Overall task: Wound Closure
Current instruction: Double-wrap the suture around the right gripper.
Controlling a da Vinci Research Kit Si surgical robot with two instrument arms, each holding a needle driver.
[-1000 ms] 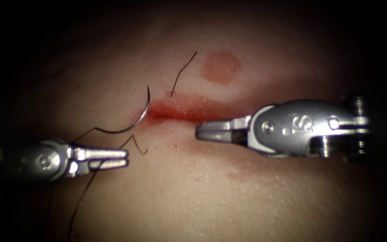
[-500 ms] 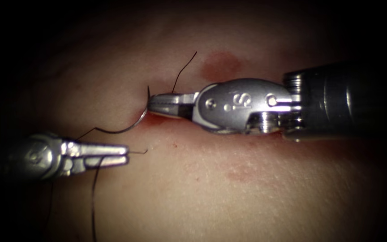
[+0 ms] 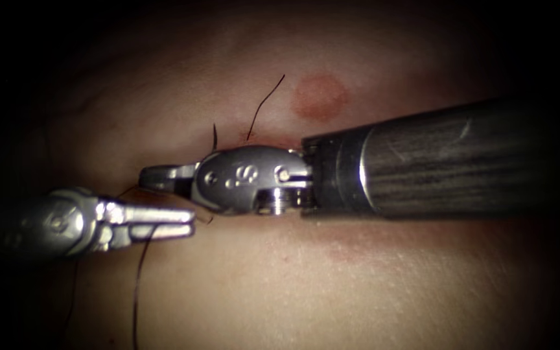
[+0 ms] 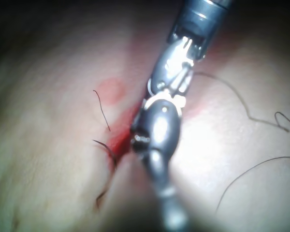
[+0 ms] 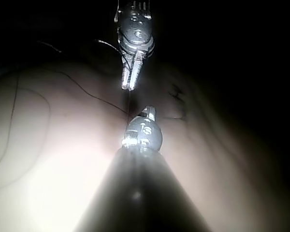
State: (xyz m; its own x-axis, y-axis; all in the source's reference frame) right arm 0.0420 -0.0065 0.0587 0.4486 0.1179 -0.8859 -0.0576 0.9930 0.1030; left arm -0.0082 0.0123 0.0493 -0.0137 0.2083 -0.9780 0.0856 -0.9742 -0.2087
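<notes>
My right tool [image 3: 147, 176] reaches in from the right along the cut [image 3: 257, 138] and lies over the curved needle. Above the tool only the needle's tip [image 3: 215, 133] rises near the cut's left end. The rest of the curve is hidden, so I cannot tell how it sits in the tissue. The left wrist view shows the needle [image 4: 111, 153] as a dark arc beside the red cut [image 4: 123, 130]. Just below the right tool's tip, my left tool [image 3: 189, 222] is shut on the thread [image 3: 136, 291], which hangs down from its jaws. In the right wrist view the left tool [image 5: 128, 87] faces the right tool [image 5: 147, 112].
A cut end of thread [image 3: 264, 104] sticks up from the tissue above the cut. A round red mark on the skin lies to its right. Loose thread [image 4: 261, 118] loops over the tissue on the left side. The right shaft [image 3: 435, 162] covers the cut's right part.
The right tool has travelled left along the cut, past the needle, until its tip is beside the left tool. The left tool has hardly moved and still holds the thread.
</notes>
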